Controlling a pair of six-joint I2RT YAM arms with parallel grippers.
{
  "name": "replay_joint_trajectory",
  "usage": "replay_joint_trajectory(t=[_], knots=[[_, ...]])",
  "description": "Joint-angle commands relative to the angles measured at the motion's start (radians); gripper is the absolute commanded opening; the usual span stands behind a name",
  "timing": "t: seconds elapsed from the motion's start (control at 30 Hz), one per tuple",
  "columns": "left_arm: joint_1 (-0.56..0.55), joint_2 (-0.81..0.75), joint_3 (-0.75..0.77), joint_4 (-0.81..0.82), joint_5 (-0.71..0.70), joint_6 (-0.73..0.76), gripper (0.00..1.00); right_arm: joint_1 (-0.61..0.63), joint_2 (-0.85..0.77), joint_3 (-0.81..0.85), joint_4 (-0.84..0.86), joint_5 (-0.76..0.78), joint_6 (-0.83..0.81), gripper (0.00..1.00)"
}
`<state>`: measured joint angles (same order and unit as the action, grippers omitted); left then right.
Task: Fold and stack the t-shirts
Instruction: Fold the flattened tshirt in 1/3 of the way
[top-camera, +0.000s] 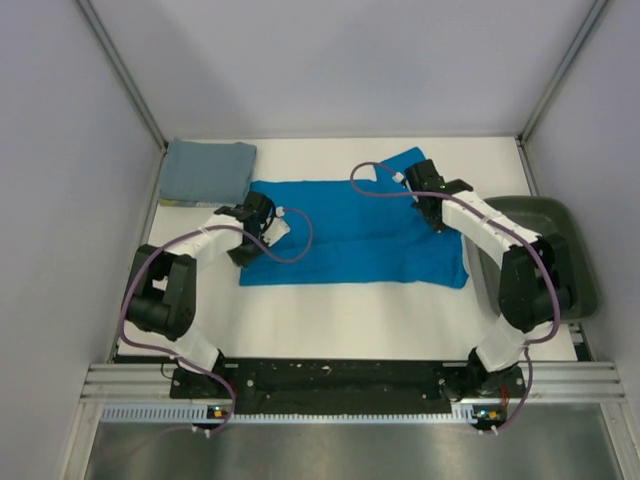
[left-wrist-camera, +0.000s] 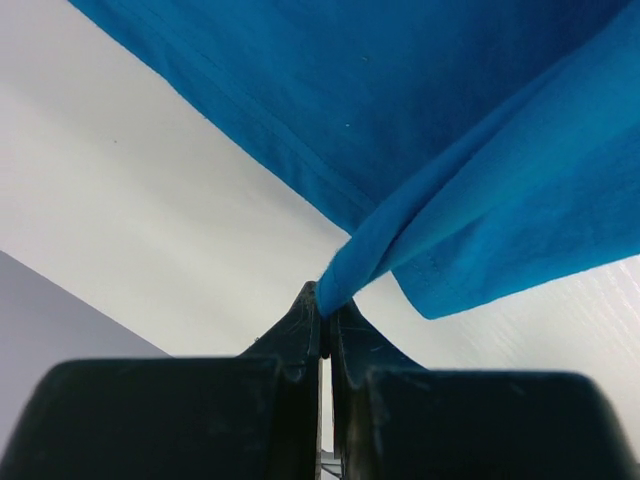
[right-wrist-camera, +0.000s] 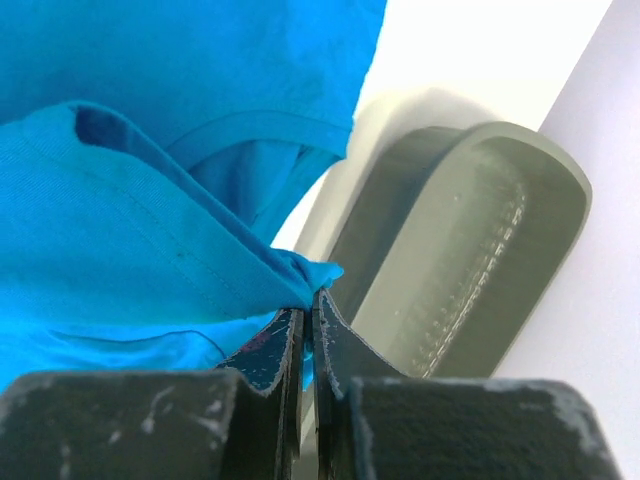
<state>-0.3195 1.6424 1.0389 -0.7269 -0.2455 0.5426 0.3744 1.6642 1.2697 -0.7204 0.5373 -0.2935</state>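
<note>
Top external view gives us the whole job at once. The blue t-shirt (top-camera: 355, 235) lies spread over the middle of the counter (top-camera: 340, 320), broad and mostly flat, with one flap sticking out at its far right corner. We take this shirt as our landmark.

Off its far left corner sits the grey-blue t-shirt (top-camera: 207, 170), already in a neat square fold and apart from the blue cloth. Beyond its right edge stands the dark green tray (top-camera: 560, 215), which holds no shirt that we can see.

The left fingers (left-wrist-camera: 305, 320) are at the blue t-shirt's left edge, pressed together on a bunched fold of its hem, which rises from the counter into the grip. The right fingers (right-wrist-camera: 290, 330) are at its right edge, toward the far corner, clamped on a pinch of blue cloth with the tray just behind them.

We judge the task as roughly half done. One shirt is folded and parked; the blue one is gripped at both sides but shows no finished fold yet. What remains, as we read it, is to carry the held edges over the shirt's body, fold it down to about the size of the grey-blue square, and then set one folded shirt on the other.
</note>
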Motion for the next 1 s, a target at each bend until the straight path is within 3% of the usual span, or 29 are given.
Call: replay_joint_trajectory(t=[0.0, 0.27, 0.33, 0.4, 0.43, 0.5, 0.57, 0.63, 0.77, 0.97], knots=[[0.016, 0.007, 0.047, 0.015, -0.041, -0.015, 0.00, -0.011, 0.028, 0.005, 0.050, -0.049, -0.038, 0.00], [0.039, 0.045, 0.078, 0.061, -0.078, -0.004, 0.20, -0.009, 0.127, 0.069, 0.058, -0.050, -0.036, 0.00], [0.063, 0.048, 0.101, 0.092, -0.110, 0.010, 0.30, -0.011, 0.169, 0.094, 0.062, -0.051, -0.032, 0.00], [0.103, 0.059, 0.150, 0.095, -0.127, 0.020, 0.44, -0.009, 0.210, 0.131, 0.070, -0.028, -0.021, 0.08], [0.126, 0.063, 0.179, 0.092, -0.130, 0.023, 0.46, -0.011, 0.236, 0.160, 0.070, 0.001, -0.007, 0.18], [0.166, 0.056, 0.219, 0.087, -0.152, 0.031, 0.47, -0.017, 0.270, 0.227, 0.064, 0.074, 0.028, 0.36], [0.172, 0.018, 0.227, 0.074, -0.134, 0.052, 0.46, -0.023, 0.269, 0.290, 0.026, 0.119, 0.094, 0.44], [0.155, -0.065, 0.182, 0.037, -0.004, 0.107, 0.45, -0.029, 0.217, 0.312, -0.023, 0.115, 0.180, 0.49], [0.082, -0.274, -0.059, 0.029, 0.198, 0.270, 0.50, -0.055, 0.018, 0.208, -0.108, -0.124, 0.364, 0.57], [-0.022, -0.426, -0.286, 0.087, 0.295, 0.393, 0.61, -0.152, -0.292, -0.175, -0.125, -0.427, 0.599, 0.53]])
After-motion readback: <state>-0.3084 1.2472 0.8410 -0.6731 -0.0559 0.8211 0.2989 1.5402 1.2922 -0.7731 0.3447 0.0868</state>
